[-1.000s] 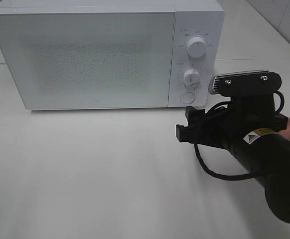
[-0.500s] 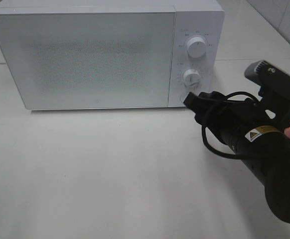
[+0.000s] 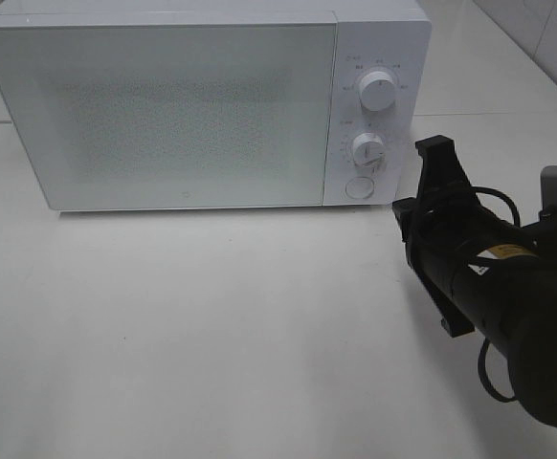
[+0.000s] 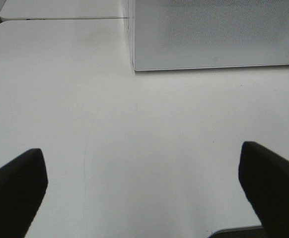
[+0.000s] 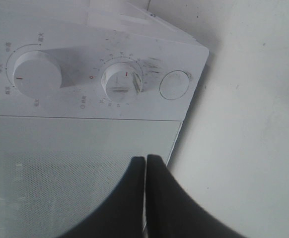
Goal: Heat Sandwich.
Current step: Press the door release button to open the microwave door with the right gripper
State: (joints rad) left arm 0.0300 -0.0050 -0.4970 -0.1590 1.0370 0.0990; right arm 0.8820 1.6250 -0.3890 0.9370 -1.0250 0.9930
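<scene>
The right arm reaches in from the lower right of the high view, its black forearm slanting up and to the left, with a cable looped beside the wrist. The wrist is rolled so that the gripper's cross-bar stands nearly on end. The right gripper is closed and empty, its two dark fingers pressed flat together. The left gripper is spread wide and empty, its fingers far apart.

Smooth plastic microwave, matt tbl
</scene>
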